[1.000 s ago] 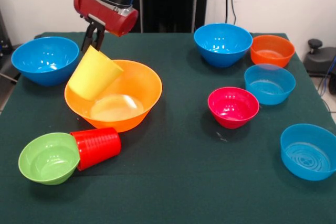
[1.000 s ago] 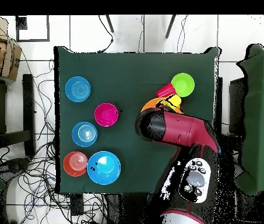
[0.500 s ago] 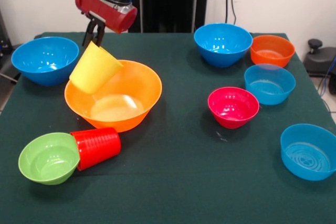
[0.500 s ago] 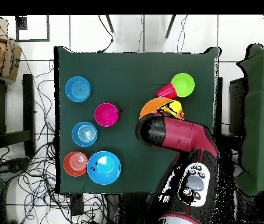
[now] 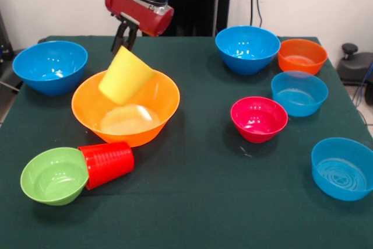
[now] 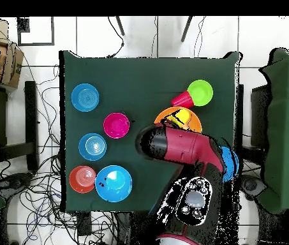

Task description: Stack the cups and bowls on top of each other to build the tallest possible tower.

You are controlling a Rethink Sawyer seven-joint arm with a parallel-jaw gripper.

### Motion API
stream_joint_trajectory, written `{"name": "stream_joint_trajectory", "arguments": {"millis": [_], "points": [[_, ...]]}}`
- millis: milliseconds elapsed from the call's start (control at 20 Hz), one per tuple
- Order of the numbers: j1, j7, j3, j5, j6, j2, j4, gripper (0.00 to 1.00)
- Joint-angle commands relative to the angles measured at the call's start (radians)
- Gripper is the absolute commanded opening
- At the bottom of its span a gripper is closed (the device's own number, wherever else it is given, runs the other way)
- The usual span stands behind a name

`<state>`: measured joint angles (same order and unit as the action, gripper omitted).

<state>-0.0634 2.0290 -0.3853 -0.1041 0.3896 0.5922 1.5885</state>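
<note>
Going left to right in the front view: a deep blue bowl [image 5: 50, 66] sits at the far left of the surface [image 5: 198, 202], with the light green bowl [image 5: 54, 175] in front of it and the red cup [image 5: 108, 163] lying on its side against that green one. Next is the big yellow-orange bowl [image 5: 126, 106]. The arm comes down from above, and its tool [image 5: 123, 39] is clamped on the yellow cup [image 5: 125, 75], which hangs tilted, held by its upper end, over that bowl.
</note>
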Motion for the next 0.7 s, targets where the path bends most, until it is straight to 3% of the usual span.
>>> {"name": "stream_joint_trajectory", "arguments": {"millis": [50, 400, 450, 700], "points": [[0.046, 0.218, 0.029, 0.054, 0.024, -0.066, 0.003, 0.0], [0.085, 0.213, -0.014, 0.076, 0.047, -0.091, -0.038, 0.0], [0.092, 0.212, -0.024, 0.084, 0.04, -0.095, -0.039, 1.0], [0.082, 0.226, -0.022, 0.099, 0.001, -0.088, -0.027, 1.0]]}}
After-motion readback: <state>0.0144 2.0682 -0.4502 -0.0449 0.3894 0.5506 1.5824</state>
